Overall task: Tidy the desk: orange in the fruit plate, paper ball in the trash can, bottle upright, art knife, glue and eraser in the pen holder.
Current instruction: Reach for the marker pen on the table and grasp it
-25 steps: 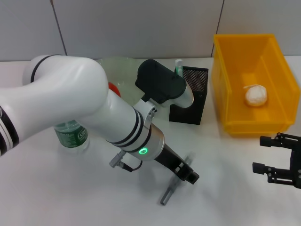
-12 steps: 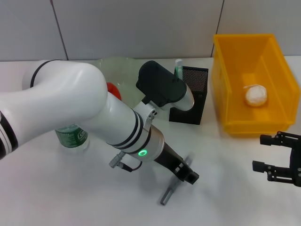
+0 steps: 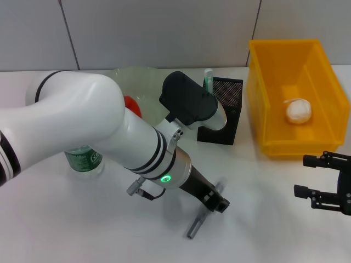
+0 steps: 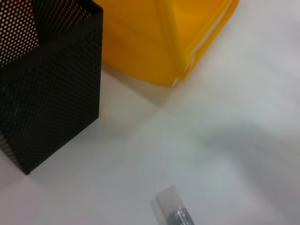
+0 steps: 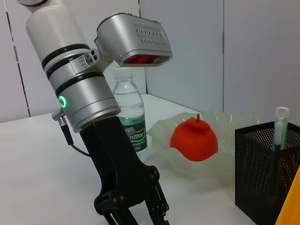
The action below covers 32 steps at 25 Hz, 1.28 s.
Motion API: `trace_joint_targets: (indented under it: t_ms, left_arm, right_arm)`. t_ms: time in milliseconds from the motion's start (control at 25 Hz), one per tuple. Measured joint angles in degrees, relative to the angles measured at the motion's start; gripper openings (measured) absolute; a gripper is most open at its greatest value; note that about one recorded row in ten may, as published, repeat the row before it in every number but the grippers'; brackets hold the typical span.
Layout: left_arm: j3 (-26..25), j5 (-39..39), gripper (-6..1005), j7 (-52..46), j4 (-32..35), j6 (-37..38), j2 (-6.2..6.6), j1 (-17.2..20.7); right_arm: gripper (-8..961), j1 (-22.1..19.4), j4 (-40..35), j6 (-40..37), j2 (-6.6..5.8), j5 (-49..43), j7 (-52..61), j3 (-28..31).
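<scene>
A grey art knife [image 3: 195, 223] lies on the white table, and its clear end [image 4: 171, 212] shows in the left wrist view. My left gripper [image 3: 218, 204] stands just over the knife's middle, fingers spread to either side, open [image 5: 136, 216]. The glue [image 3: 208, 78] sticks up out of the black mesh pen holder [image 3: 225, 115]. In the pale green fruit plate [image 3: 143, 82] sits the orange [image 3: 131, 103]. The paper ball [image 3: 299, 110] rests in the yellow trash can [image 3: 274, 93]. Partly behind my left arm, the bottle [image 3: 82, 157] stands upright. My right gripper [image 3: 324, 190] hovers open at the front right. The eraser is out of view.
The trash can's wall [image 4: 154, 42] stands close beside the pen holder [image 4: 47, 79]. My bulky left arm [image 3: 98, 126] covers much of the table's middle. A tiled wall runs along the back.
My left gripper has closed slightly over the knife and the arm has shifted, uncovering more of the orange. The right gripper has hardly moved.
</scene>
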Motion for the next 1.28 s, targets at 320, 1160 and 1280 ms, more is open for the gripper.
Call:
trace_joint_targets:
  t_ms: [320, 1160, 1280]
  left_arm:
    - [0.1, -0.2, 365, 0.2, 0.0, 0.0, 0.0, 0.1]
    - [0.1, -0.1, 420, 0.2, -0.4, -1.1, 0.0, 0.5]
    - [0.2, -0.1, 417, 0.2, -0.9, -1.4, 0.0, 0.6]
  right_arm:
    - [740, 0.3, 0.0, 0.0, -0.12, 0.0, 0.4, 0.0]
    - [740, 0.6, 0.1, 0.7, -0.09, -0.2, 0.6, 0.0]
    - [740, 0.6, 0.1, 0.7, -0.08, -0.2, 0.6, 0.0]
